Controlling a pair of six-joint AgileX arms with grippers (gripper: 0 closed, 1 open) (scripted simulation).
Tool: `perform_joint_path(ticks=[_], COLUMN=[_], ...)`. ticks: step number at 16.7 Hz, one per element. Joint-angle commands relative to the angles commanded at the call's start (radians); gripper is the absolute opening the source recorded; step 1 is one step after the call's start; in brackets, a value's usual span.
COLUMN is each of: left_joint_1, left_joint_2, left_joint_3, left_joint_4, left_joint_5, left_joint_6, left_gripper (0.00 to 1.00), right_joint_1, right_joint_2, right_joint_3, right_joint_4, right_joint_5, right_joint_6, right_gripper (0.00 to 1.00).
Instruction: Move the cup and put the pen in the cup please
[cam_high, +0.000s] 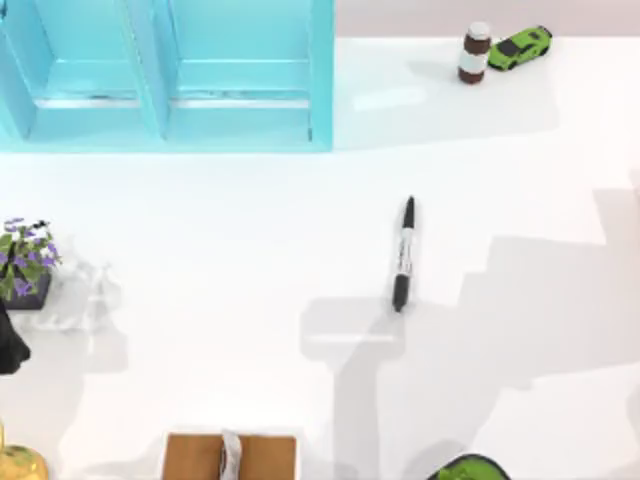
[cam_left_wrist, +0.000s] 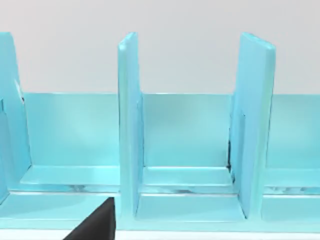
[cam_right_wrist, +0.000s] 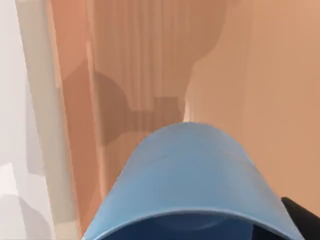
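At the middle of the white worktop the pen lay flat and alone, running from about twelve to six o'clock in the top view, with bare surface on every side of it. Toward eleven o'clock a pale blue rack with upright dividers stood against the far edge; its compartments held nothing that I could see, and my left wrist view looked straight into them. At one o'clock, near the far right corner, a brown-and-white little bottle stood just beside a green toy car. At nine o'clock a potted plant with purple flowers sat by the left edge, and at seven o'clock a brown box touched the near edge.

In my right wrist view the cup sat close under the camera, its rim toward the lens, over a brownish-orange surface. Whether my right fingers held it I could not tell. A dark fingertip of my left arm showed before the rack; its opening I could not tell either.
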Motion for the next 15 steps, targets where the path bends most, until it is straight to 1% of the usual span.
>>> perform_joint_path(ticks=[3, 6, 11, 13, 15], left_joint_1=[0.0, 0.0, 0.0, 0.0, 0.0], left_joint_2=[0.0, 0.0, 0.0, 0.0, 0.0], left_joint_3=[0.0, 0.0, 0.0, 0.0, 0.0], left_joint_4=[0.0, 0.0, 0.0, 0.0, 0.0], left_joint_5=[0.0, 0.0, 0.0, 0.0, 0.0], left_joint_6=[0.0, 0.0, 0.0, 0.0, 0.0], left_gripper=[1.0, 1.0, 1.0, 1.0, 1.0], right_joint_1=[0.134, 0.197, 0.196, 0.226, 0.288], right_joint_2=[-0.075, -0.122, -0.116, -0.086, -0.033], right_joint_3=[0.083, 0.125, 0.123, 0.129, 0.137], right_joint_4=[-0.16, -0.226, -0.223, -0.194, -0.139], right_joint_5=[0.001, 0.0, -0.003, -0.007, -0.014], right_joint_6=[0.127, 0.191, 0.196, 0.233, 0.307], right_gripper=[0.0, 0.0, 0.0, 0.0, 0.0])
